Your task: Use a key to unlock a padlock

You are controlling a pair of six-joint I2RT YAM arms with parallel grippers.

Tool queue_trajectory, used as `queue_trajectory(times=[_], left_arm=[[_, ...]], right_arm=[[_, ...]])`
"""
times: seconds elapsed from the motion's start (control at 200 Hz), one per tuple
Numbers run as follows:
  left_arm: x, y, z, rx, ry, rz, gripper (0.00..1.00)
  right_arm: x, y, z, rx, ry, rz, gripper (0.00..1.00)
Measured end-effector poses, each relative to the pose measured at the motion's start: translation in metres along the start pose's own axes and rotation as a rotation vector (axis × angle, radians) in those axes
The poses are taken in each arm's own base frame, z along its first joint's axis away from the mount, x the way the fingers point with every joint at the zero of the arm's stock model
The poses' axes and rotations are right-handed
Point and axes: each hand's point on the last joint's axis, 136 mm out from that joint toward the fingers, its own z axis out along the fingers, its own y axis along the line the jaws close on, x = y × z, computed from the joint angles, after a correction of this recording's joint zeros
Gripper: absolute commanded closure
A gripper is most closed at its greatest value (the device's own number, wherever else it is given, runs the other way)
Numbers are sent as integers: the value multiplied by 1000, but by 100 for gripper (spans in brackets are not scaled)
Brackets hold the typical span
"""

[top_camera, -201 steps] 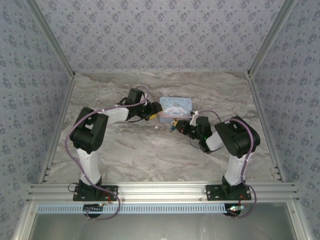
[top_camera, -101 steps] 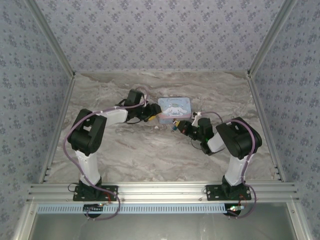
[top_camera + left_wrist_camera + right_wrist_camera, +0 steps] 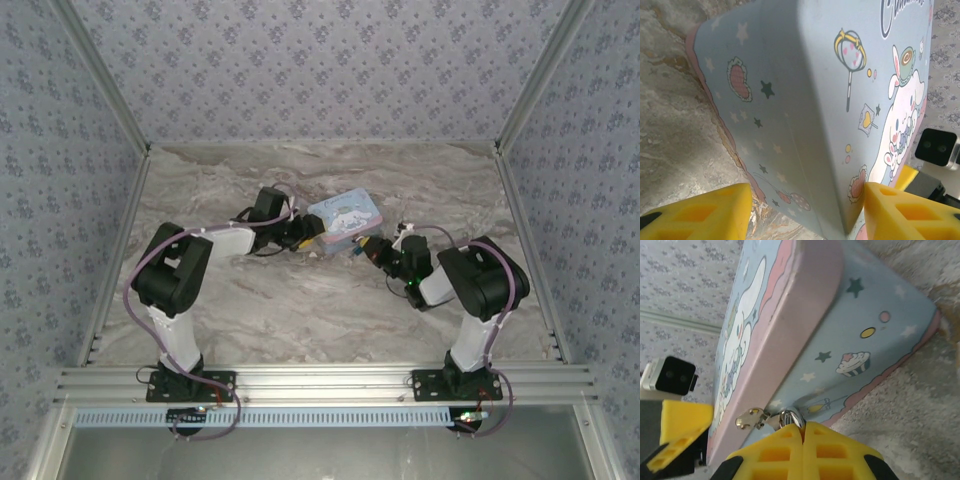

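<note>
Two tools on one tin (image 3: 345, 220). Top view, centre of frame: half a second ago the tin lay flat with its lid to the camera. Now it is still flat but turned, with its left end toward the left tool (image 3: 300, 235), and both arms have shifted with it.

Left wrist view: the left tool (image 3: 802, 207) has its yellow fingers (image 3: 695, 212) spread wide, one on each side of the tin (image 3: 805, 100). Both seem to touch it, so it is pinching the tin, which rests on the surface (image 3: 670, 125).

Right wrist view: the right tool (image 3: 804, 437), lower middle, has its fingers pressed together on a small grey loop, the padlock (image 3: 790, 416). The padlock hangs at the latch (image 3: 751, 418) on the tin's pink rim (image 3: 790, 335). The lock body is hidden between the fingers, and I cannot tell if a key is in it.

Judgement: the turn brings the latch side to the right tool (image 3: 372, 250) and braces the tin. The loop looks closed, so the unlock is not yet done. There is a risk that the tin slips in the wide pinch when the padlock gets twisted.
</note>
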Motion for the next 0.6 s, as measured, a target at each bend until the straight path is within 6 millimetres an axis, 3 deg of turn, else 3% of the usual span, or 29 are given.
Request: queue_trajectory(times=[0.315, 0.6], left_arm=[[2, 2, -2, 25, -3, -30, 42], [-9, 13, -13, 24, -13, -65, 41]], right_arm=[[-21, -8, -4, 37, -69, 37, 100], [-27, 16, -26, 39, -78, -69, 100]])
